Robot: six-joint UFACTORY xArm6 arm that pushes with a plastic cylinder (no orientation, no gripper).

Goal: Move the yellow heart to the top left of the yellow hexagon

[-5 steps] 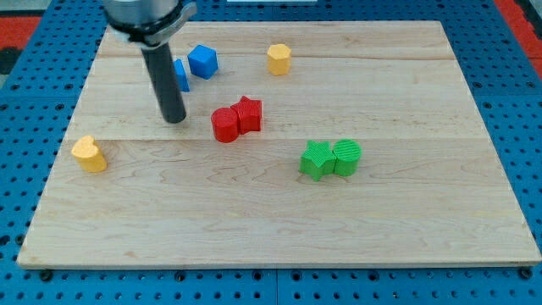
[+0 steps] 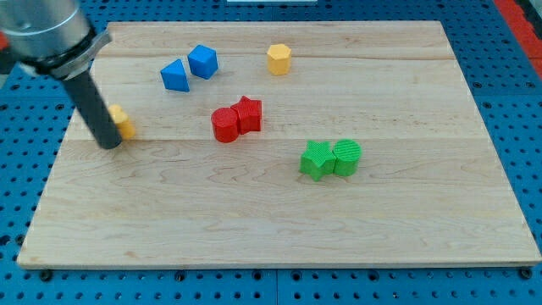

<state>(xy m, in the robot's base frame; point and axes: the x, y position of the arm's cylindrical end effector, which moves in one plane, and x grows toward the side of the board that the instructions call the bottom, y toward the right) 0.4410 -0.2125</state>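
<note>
At the view's left edge of the wooden board (image 2: 254,229), my tip (image 2: 109,144) now presses against the yellow heart (image 2: 121,121), having swung left from beside the blue blocks; the heart has slid up and rightward since. The yellow hexagon (image 2: 279,58) sits well apart at the top; the blue triangle (image 2: 174,76), once half hidden, shows fully.

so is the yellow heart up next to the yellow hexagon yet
No, the yellow heart sits by my tip near the view's left, far from the yellow hexagon.
</note>
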